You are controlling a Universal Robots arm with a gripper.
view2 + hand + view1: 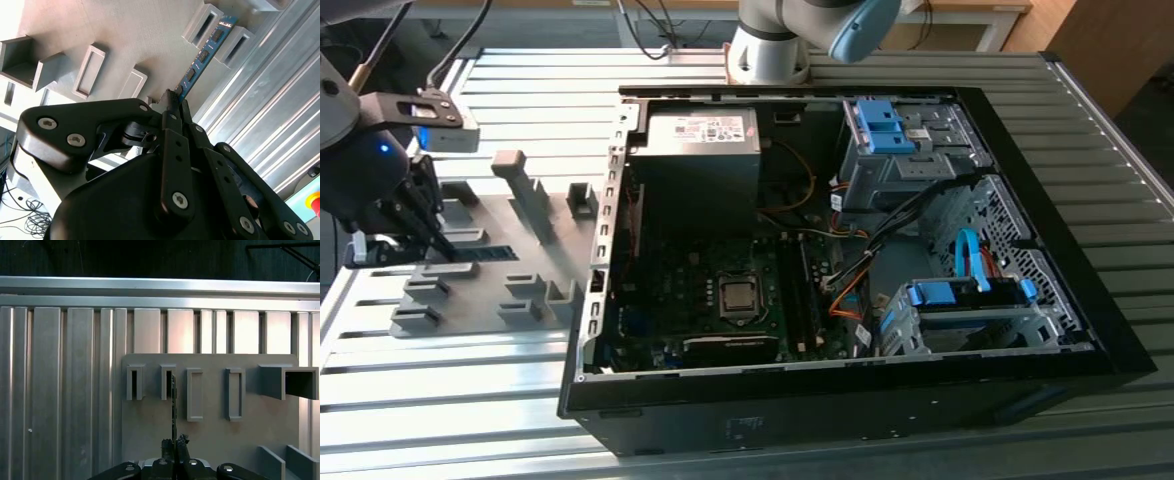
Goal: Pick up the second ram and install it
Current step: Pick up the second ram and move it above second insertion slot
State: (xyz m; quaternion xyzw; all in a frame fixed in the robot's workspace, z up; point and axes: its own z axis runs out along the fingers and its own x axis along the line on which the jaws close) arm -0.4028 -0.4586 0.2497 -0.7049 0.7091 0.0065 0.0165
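Note:
The second ram (205,52) is a thin blue-green stick with dark chips, held edge-on above the grey fixture plate (100,30). Its far end sits between two raised holders. My gripper (175,100) is shut on the stick's near end, with a black finger pressed against each face. In the first wrist view the ram (173,400) runs straight out from the gripper (175,442) over the plate (210,440). In the exterior view the gripper (414,240) stands over the plate (520,290) at the exterior view's left, with the ram (480,253) a dark strip beside it.
An open black computer case (1067,340) lies to the exterior view's right of the plate, with motherboard (720,290), power-supply box (698,130), blue drive clips (881,125) and loose cables inside. Grey upright blocks (520,185) rise from the plate. The ribbed metal table (440,370) surrounds everything.

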